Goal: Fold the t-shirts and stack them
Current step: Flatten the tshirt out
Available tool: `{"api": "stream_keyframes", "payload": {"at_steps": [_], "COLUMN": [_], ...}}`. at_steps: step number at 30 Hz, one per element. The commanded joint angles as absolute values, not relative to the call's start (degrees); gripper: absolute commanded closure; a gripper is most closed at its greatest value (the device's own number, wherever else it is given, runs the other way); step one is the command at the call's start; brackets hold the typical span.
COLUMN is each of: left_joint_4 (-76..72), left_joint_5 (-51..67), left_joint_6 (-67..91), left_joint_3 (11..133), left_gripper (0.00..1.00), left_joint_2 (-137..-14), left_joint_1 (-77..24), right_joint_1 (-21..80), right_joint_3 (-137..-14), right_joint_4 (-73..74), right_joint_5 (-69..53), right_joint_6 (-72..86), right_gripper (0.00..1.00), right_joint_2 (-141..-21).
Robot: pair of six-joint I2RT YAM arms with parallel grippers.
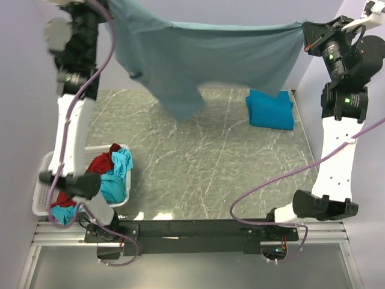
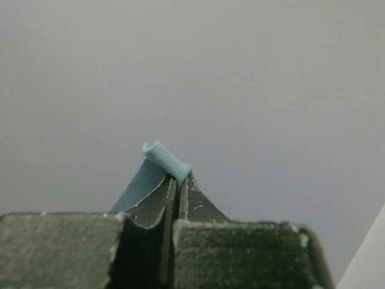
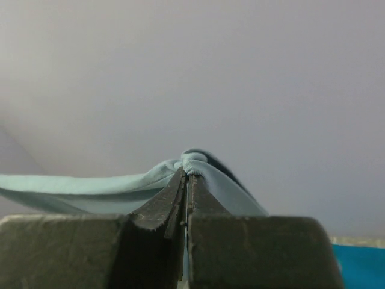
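A large dusty grey-blue t-shirt hangs stretched high above the table between both grippers. My left gripper is shut on one rolled corner of it at the top left, where the gripper itself is cut off by the top external view's edge. My right gripper is shut on the other edge, the cloth bunched over its fingertips. A brighter teal-blue t-shirt lies folded at the back right of the table. Red and turquoise shirts lie in the basket.
A white lattice laundry basket stands at the front left beside the left arm's base. The marble tabletop lies below the hanging shirt. Plain walls close in the left, back and right sides.
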State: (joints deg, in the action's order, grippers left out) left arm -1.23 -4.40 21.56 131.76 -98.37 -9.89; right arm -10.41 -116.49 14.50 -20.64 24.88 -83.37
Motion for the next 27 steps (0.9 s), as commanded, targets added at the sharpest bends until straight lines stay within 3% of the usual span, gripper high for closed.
{"api": "stream_keyframes", "payload": {"at_steps": [1, 7, 16, 20, 27], "left_joint_4": [-11.1, -20.2, -25.1, -22.4, -20.1], "left_joint_5": [-2.9, -4.3, -6.3, -13.4, -8.4], "left_joint_6": [18.6, 18.3, 34.9, 37.3, 43.3], "left_joint_3": [120.8, 89.0, 48.6, 39.7, 30.2], "left_gripper": [0.99, 0.99, 0.99, 0.99, 0.99], "left_joint_2": [-87.6, -73.7, -58.0, -56.6, -54.3], "left_joint_1": [-9.3, -9.3, -9.3, -9.4, -9.4], "right_joint_1": [-10.4, -10.4, -10.4, -10.4, -10.4], "right_joint_3": [-110.1, -93.1, -66.5, -58.4, -48.4], "right_joint_4": [6.9, 1.0, -7.2, -9.8, -14.4], "right_joint_5": [-25.2, -28.7, -29.0, -28.8, -29.7], "right_joint_6": [26.6, 26.4, 25.6, 25.8, 27.9], "right_gripper": [1.0, 1.0, 1.0, 1.0, 1.0], "right_joint_2": [-80.4, -77.0, -74.6, -77.0, -80.2]}}
